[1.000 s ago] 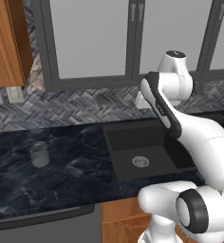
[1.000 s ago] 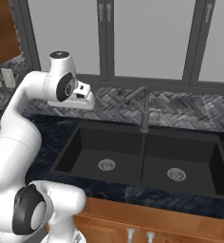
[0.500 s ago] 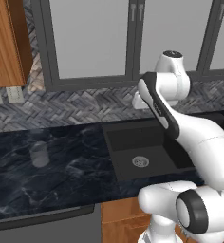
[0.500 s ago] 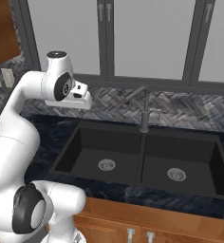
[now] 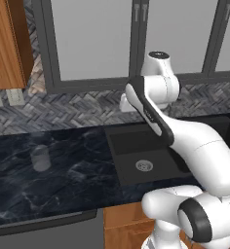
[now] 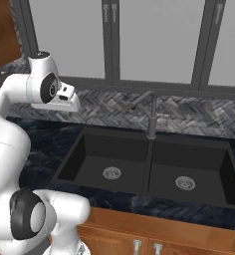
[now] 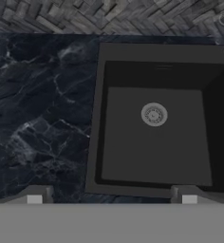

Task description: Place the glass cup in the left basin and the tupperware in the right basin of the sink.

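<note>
Both basins of the sink (image 6: 149, 164) bare, glass cup (image 5: 40, 158) upright on the counter (image 5: 63, 180), hand (image 7: 111, 197) wide and unladen.

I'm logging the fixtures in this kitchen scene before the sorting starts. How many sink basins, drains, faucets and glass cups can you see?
Sink basins: 2, the left basin and the right basin
Silver drains: 2, the left drain and the right drain
Faucets: 1, the faucet
Glass cups: 1, the glass cup on the counter
Total: 6
</note>
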